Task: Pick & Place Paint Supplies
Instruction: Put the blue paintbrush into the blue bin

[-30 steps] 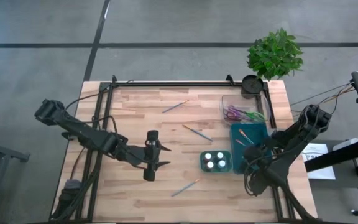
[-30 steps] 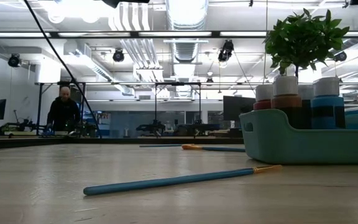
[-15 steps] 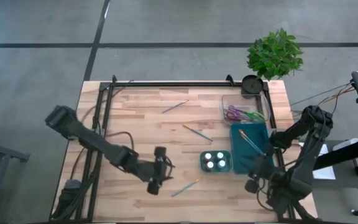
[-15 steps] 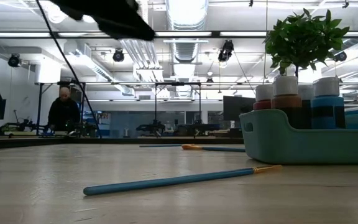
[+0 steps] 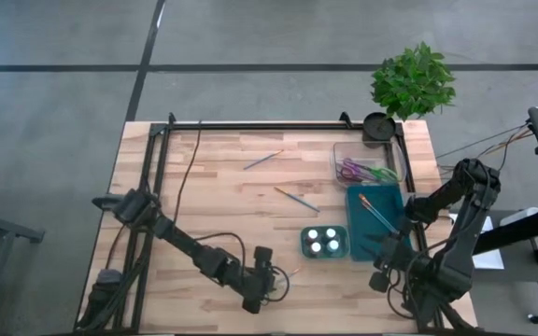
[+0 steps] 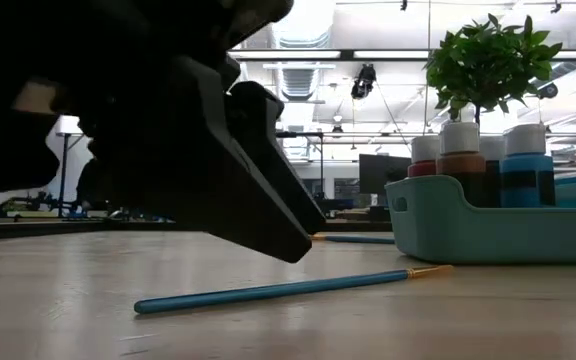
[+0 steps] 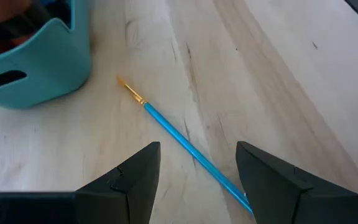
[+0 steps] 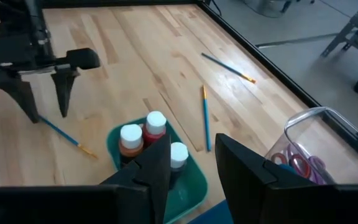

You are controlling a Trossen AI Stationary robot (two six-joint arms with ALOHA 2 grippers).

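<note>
Blue paintbrush (image 7: 185, 144) lying on surface (image 5: 213, 177), lower centre.
Left hand (image 5: 271, 280) hovering over it w/ fingers spread; right hand (image 8: 188, 168) waiting, spread too.

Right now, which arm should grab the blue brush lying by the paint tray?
The left. Its tool hangs open right over the blue brush, fingers on either side. The right tool is back over the paint tray, farther from that brush.

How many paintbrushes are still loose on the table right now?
3 on the bare wood: one by the left hand near the front edge, one mid-table, one toward the back. Two more lie in the teal tray; others may be hidden there.
</note>
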